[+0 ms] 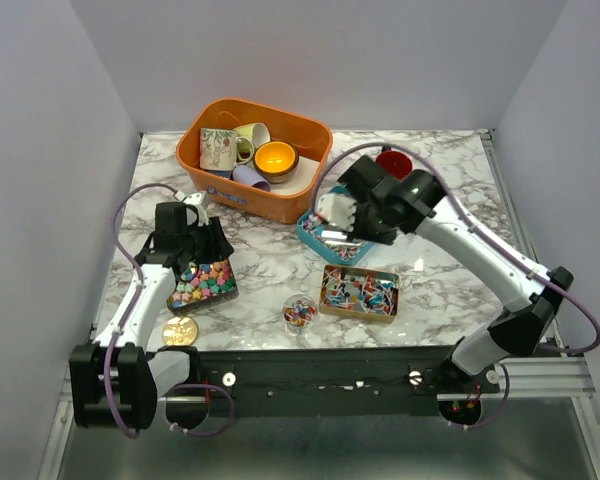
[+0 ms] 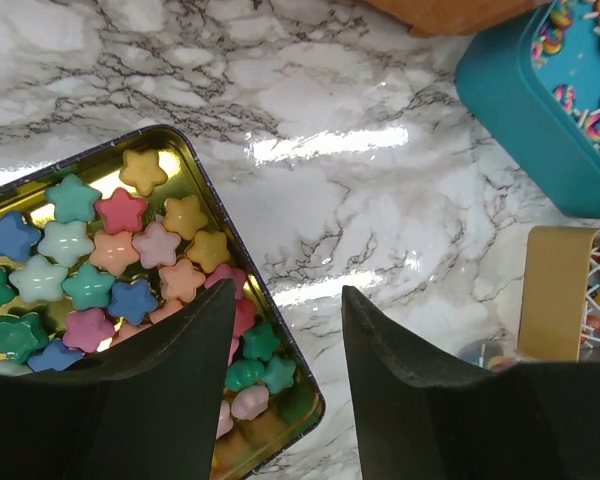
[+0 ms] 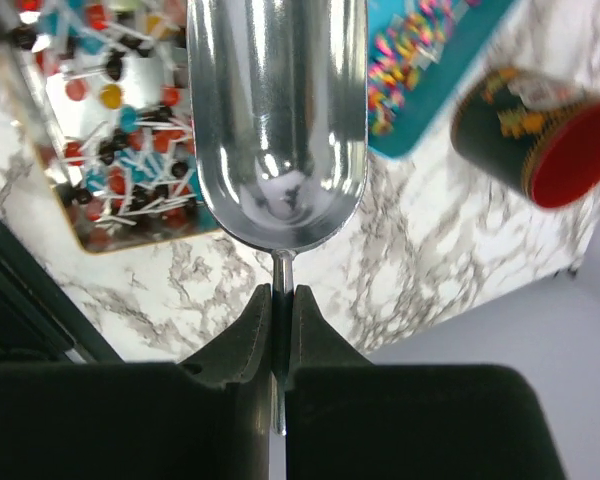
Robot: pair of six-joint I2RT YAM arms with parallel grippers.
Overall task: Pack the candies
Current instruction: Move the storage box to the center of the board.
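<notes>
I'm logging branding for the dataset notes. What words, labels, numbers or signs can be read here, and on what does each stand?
No text can be read in any view.
gold disc: any embossing is too small to tell.
mug in the orange bin: printed pattern, no legible words.
dark cup: coloured print, too blurred to read.

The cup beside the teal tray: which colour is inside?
Red; the cup shows best in right wrist view.
</notes>
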